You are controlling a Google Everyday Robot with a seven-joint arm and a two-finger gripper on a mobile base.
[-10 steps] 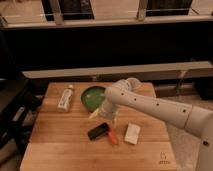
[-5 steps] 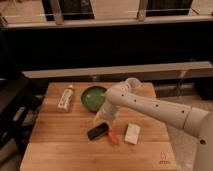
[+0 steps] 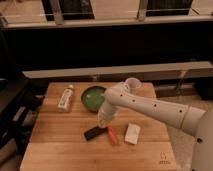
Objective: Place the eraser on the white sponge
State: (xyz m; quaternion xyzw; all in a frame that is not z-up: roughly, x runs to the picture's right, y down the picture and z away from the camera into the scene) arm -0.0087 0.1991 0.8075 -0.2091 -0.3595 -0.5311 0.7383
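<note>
The black eraser [image 3: 94, 132] lies flat on the wooden table [image 3: 55, 145], just left of an orange carrot [image 3: 112, 135]. The white sponge [image 3: 132, 133] lies to the right of the carrot, apart from the eraser. My gripper [image 3: 103, 121] hangs at the end of the white arm, just above the eraser's right end and the carrot's top.
A green bowl [image 3: 93, 97] sits behind the gripper. A white bottle [image 3: 65, 97] lies at the back left. A clear plastic cup [image 3: 132, 84] stands at the back, partly behind the arm. A dark bench and railing run behind the table.
The gripper has dropped slightly lower toward the eraser. The eraser has shifted slightly; the carrot and sponge have not moved.
</note>
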